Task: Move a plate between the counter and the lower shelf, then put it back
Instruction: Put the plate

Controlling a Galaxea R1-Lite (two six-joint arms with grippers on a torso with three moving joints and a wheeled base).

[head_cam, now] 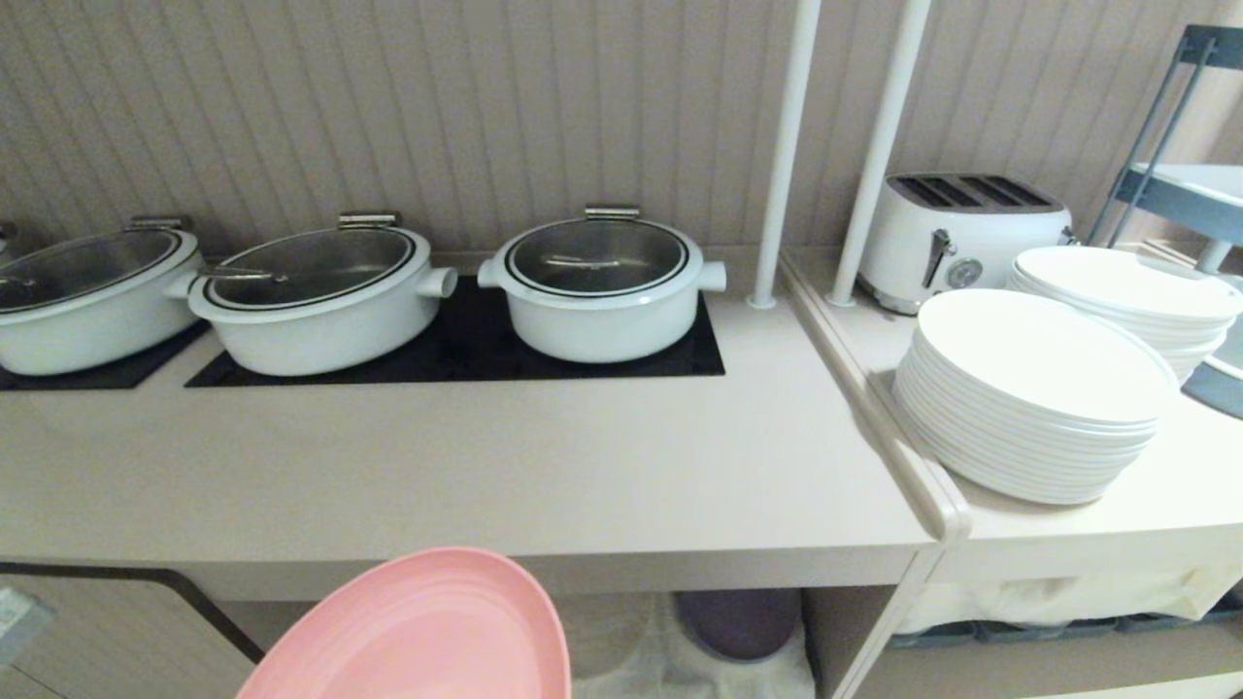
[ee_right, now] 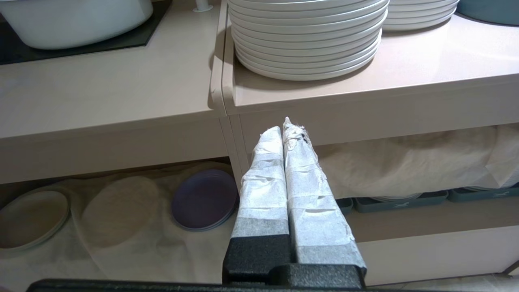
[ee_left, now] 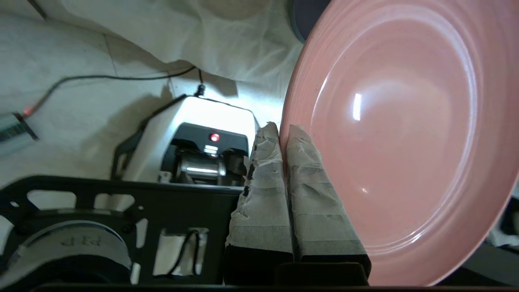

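Observation:
The pink plate hangs tilted in the air in front of the counter, just below its front edge and outside the lower shelf. My left gripper is shut on the rim of the plate, one taped finger on each face. In the head view the left gripper itself is out of sight. My right gripper is parked and shut, empty, facing the post between the counter and the side ledge. The lower shelf shows its white cloth.
Three white pots stand on black hob panels. Stacks of white plates and a toaster fill the side ledge. A purple plate and a beige plate lie on the shelf cloth. Grey trays sit lower right.

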